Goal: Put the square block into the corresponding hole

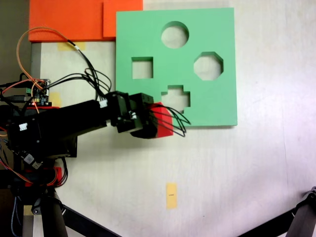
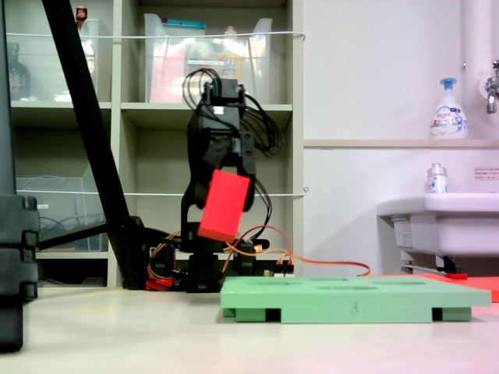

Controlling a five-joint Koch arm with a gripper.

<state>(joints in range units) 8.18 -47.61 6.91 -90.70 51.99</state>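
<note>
The red square block hangs tilted in the air, held by my black gripper, which is shut on it. In a fixed view the gripper grips the block's upper part, well above the table. The green foam board lies flat, and its square hole sits in the left part, above and slightly left of the block in the view from above. The block is over the board's lower left edge, beside the cross-shaped cutout. The board lies to the right of the arm in the low view.
The board also has a round cutout and an octagonal one. Orange foam sheets lie at the top left. A yellow tape strip marks the table. Tripod legs stand at the bottom corners. A sink stands at the right.
</note>
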